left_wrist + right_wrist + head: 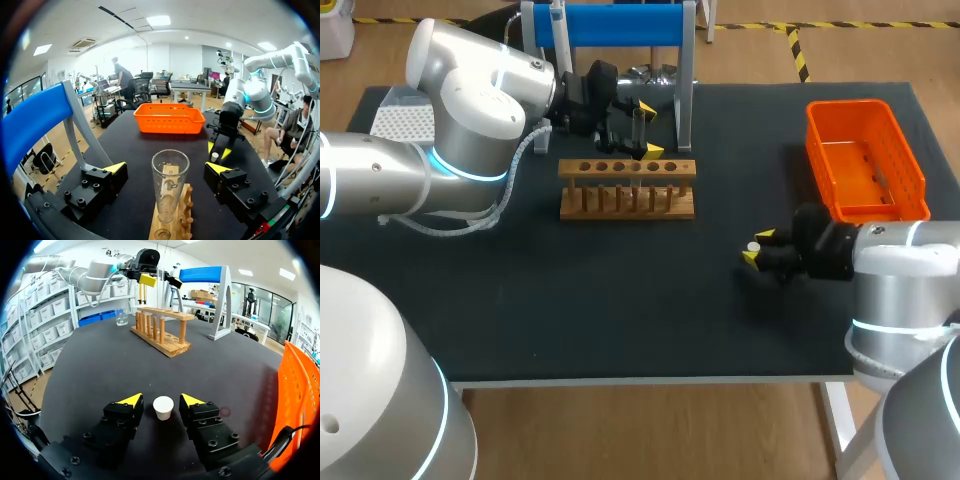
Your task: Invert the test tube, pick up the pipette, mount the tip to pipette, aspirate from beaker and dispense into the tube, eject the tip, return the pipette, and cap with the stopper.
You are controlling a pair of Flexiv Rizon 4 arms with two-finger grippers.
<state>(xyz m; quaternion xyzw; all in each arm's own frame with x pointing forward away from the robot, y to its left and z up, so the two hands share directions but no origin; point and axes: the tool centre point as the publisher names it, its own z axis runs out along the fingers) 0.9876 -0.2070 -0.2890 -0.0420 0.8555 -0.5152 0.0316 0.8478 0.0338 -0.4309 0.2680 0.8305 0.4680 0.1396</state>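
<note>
Black tabletop (620, 300): left gripper (166, 168) spread wide, clear glass test tube (170, 186) untouched between; right gripper (161, 400) also parted, small white stopper (163, 408) loose between.

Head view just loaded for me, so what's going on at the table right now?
The left pincer is open around the glass test tube, which stands mouth up at the wooden rack, with a gap on either side. The right pincer is low over the table, open, with the white stopper between its fingers but not gripped. Neither pincer holds a pipette. The orange basket sits near the right arm.
</note>
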